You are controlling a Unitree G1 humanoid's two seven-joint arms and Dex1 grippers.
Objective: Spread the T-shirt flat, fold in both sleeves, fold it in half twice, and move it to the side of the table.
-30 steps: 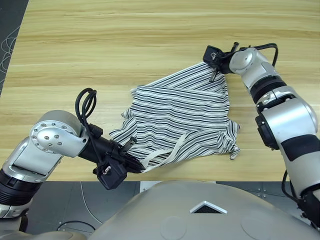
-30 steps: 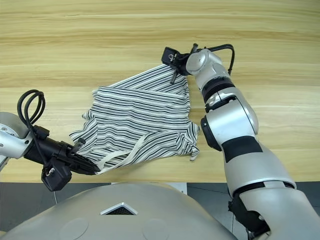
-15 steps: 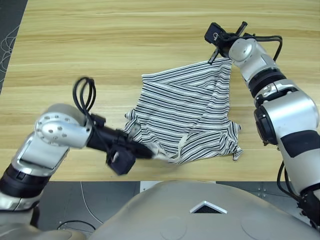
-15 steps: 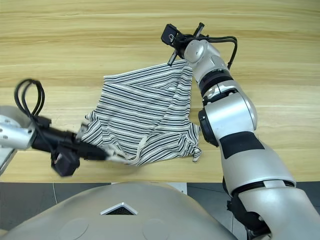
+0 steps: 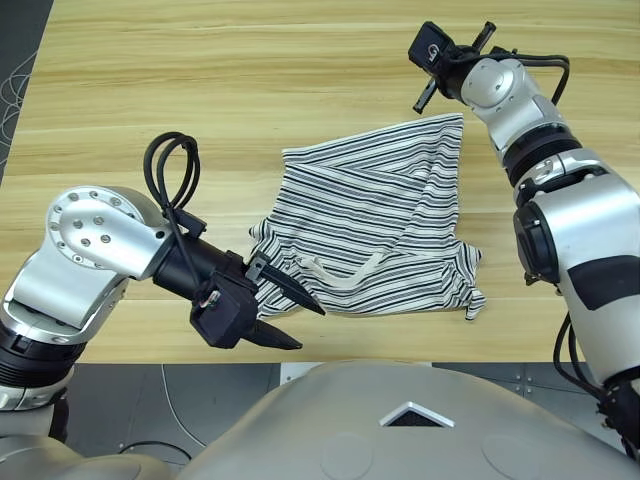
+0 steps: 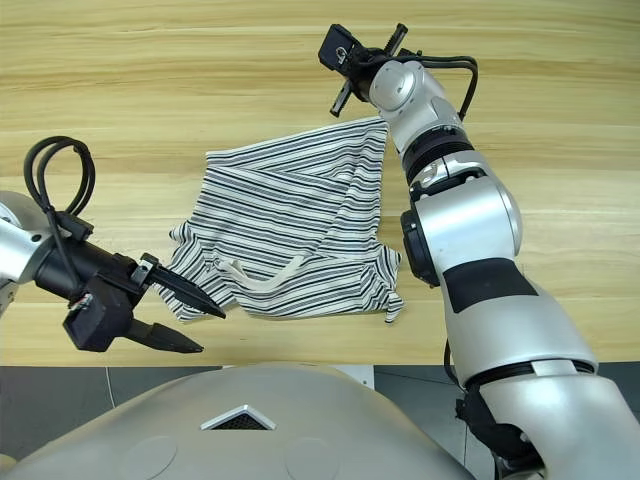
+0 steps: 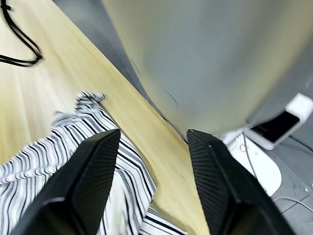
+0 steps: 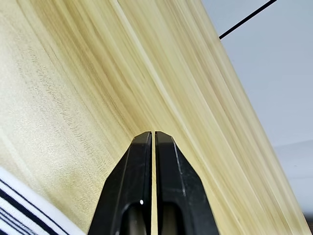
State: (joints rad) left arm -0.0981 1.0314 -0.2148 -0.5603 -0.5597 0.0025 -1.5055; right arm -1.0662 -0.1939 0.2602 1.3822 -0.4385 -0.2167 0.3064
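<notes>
The left hand (image 5: 311, 330) hangs open at the near edge of the wooden table (image 5: 200, 90), just off the near-left corner of the striped T-shirt (image 5: 375, 235), which lies rumpled and partly folded at mid-table. The right hand (image 5: 422, 100), closed on nothing, hovers just beyond the shirt's far-right corner.

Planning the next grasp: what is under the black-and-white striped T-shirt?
The black-and-white striped T-shirt lies crumpled on the light wooden table; bare wood shows all around it. Whatever its folded layers cover cannot be seen.
</notes>
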